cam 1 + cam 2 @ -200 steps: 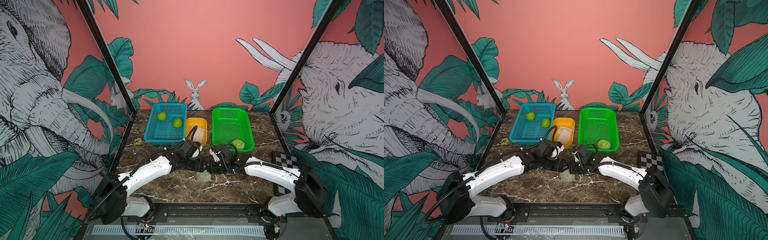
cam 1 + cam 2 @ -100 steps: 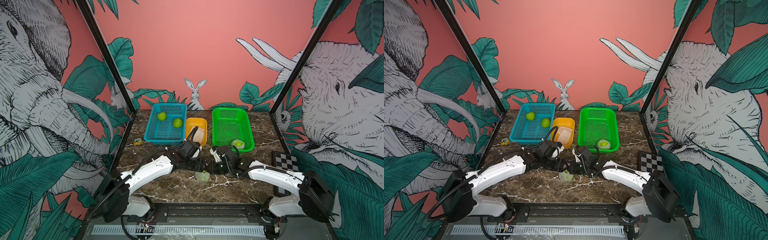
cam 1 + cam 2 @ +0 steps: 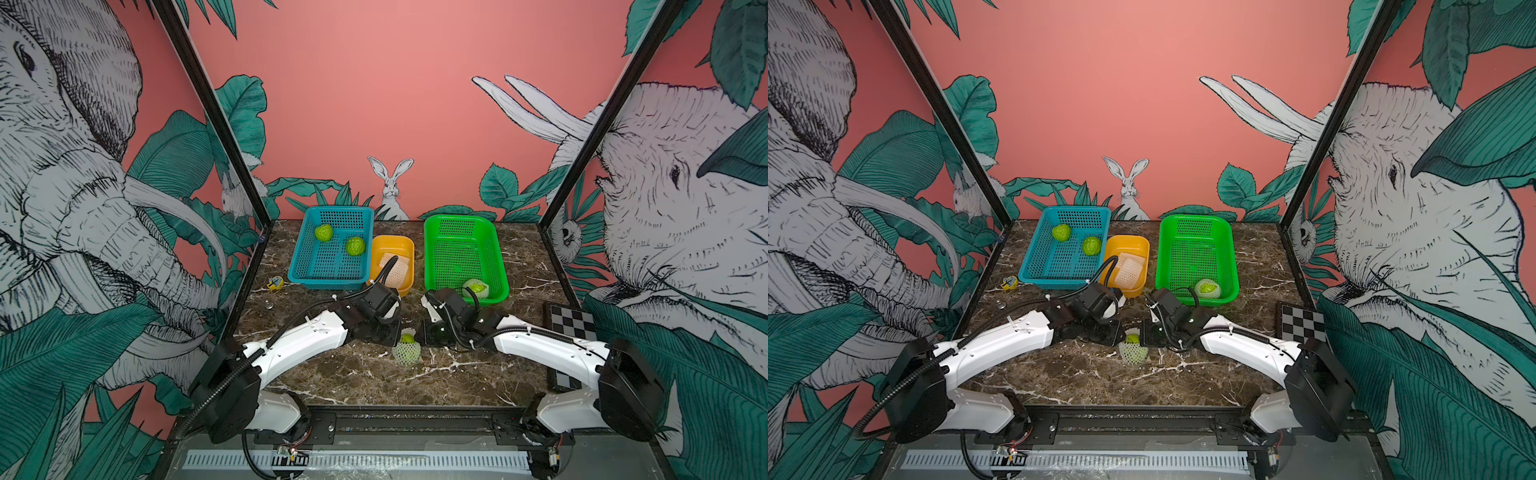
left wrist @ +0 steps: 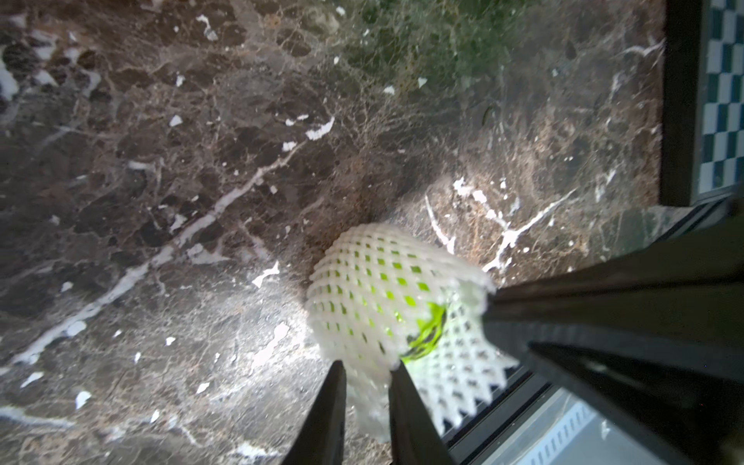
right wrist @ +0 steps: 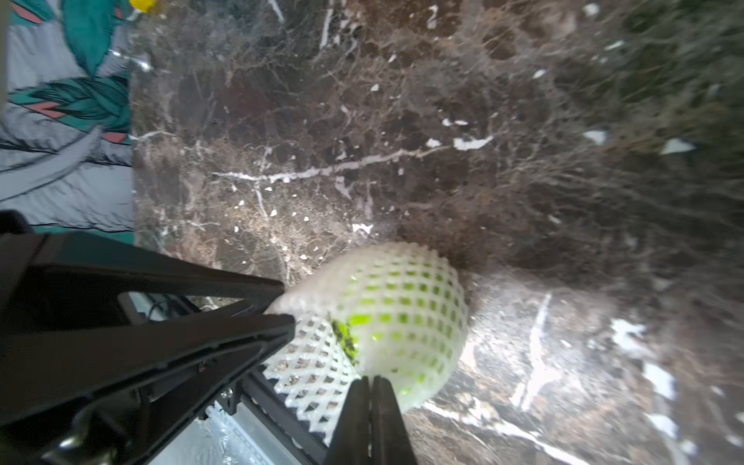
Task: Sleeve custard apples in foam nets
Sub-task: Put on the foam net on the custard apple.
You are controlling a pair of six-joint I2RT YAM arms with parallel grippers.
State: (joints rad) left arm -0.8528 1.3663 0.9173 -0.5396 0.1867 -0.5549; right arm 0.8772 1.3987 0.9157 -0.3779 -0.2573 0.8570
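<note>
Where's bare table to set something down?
Bare marble runs from the net to the front rail. There is another patch between green basket and checkerboard. Crowded: left claw and right claw at the net, orange bin close behind.

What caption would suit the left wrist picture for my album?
Left hand and right hand hold a foam net by its rim, a green custard apple inside, on marble table.

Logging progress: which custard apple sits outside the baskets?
The custard apple on the table, in a foam net; two lie in the blue basket, one in the green basket.
</note>
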